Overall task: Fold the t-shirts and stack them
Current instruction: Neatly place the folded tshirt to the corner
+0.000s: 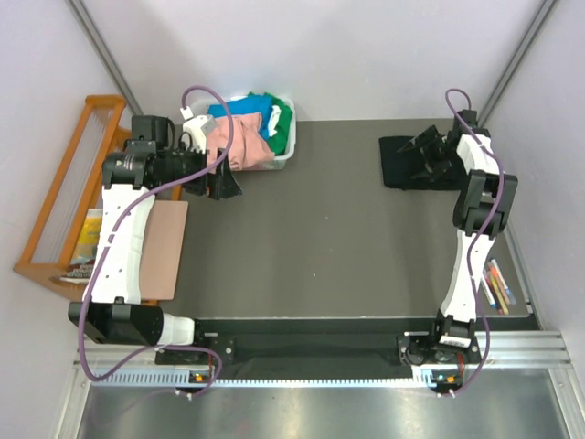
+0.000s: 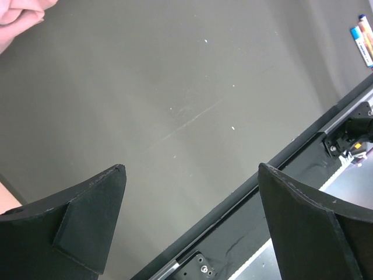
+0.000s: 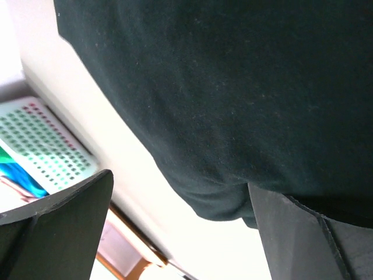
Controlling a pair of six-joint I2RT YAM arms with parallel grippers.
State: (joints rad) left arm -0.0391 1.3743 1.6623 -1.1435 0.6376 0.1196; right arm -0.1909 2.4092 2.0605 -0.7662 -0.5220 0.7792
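Far L, off worktop: orange-brown wooden slatted rack (image 1: 64,192). Flat tan board (image 1: 163,247) lies next to it, against L edge of dark grey worktop (image 1: 320,247).

Back-L: left fingers (image 1: 224,186) spread wide, holding nothing, just beside white plastic bin (image 1: 291,151).

In bin, heaped and unfolded:
- salmon-pink cloth t-shirt (image 1: 239,151), at front, nearest left fingers
- blue cloth t-shirt (image 1: 239,112), behind it
- green cloth t-shirt (image 1: 279,114), on R side

Back-R: black cloth t-shirt (image 1: 400,165), folded to flat rectangle, on worktop.

Right fingers (image 1: 425,157) spread wide over black shirt's L part, nothing clamped. Contact w/ cloth: can't tell.

Far R edge: coloured marker pens (image 1: 498,283), lying loose.
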